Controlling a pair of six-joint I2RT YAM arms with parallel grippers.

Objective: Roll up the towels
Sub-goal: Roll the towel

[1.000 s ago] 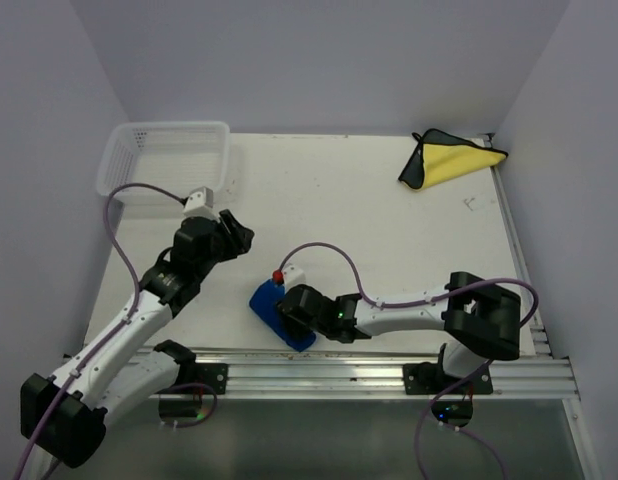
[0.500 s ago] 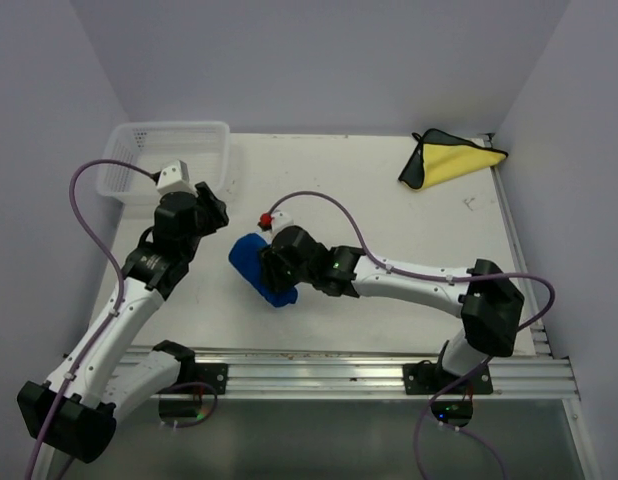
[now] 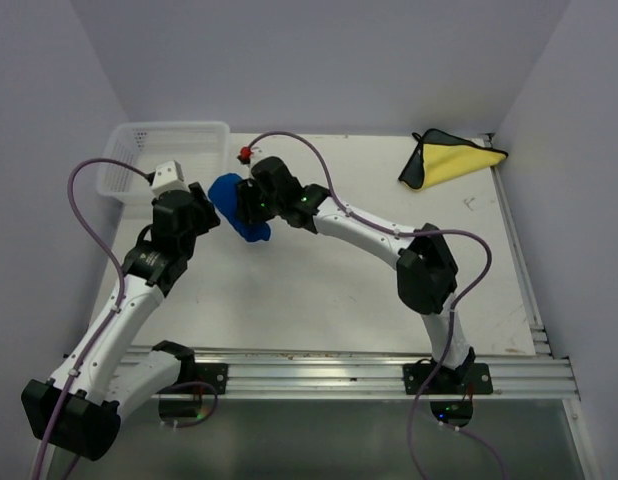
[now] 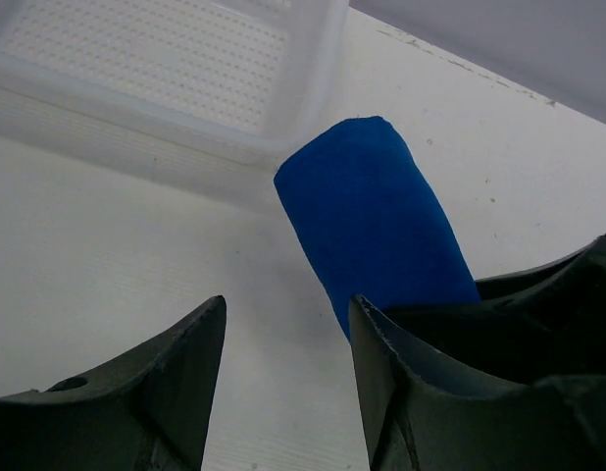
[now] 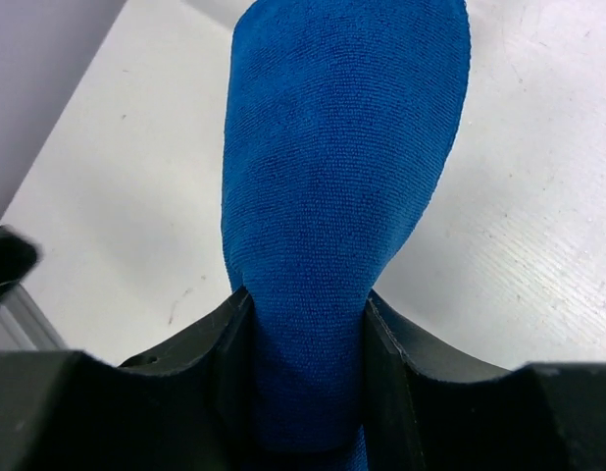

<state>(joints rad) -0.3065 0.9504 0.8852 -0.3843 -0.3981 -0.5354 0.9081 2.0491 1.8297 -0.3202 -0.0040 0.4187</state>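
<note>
A rolled blue towel (image 3: 232,203) hangs above the table beside the white basket (image 3: 139,148). My right gripper (image 3: 251,205) is shut on the blue towel (image 5: 332,196), pinching one end so the roll sticks out past the fingers. My left gripper (image 3: 207,215) is open and empty just left of the roll; in the left wrist view the blue towel (image 4: 377,226) sits beyond the gap between the fingers (image 4: 176,363), near the basket's rim (image 4: 283,128). A folded yellow and black towel (image 3: 451,160) lies at the back right corner.
The white mesh basket stands at the back left, against the left wall. Purple cables loop off both arms over the table. A metal rail (image 3: 349,375) runs along the near edge. The walls close the table on the left, back and right.
My right gripper has carried the blue towel from the near middle of the table up and left to beside the basket. My left gripper drew back and left toward the basket.
</note>
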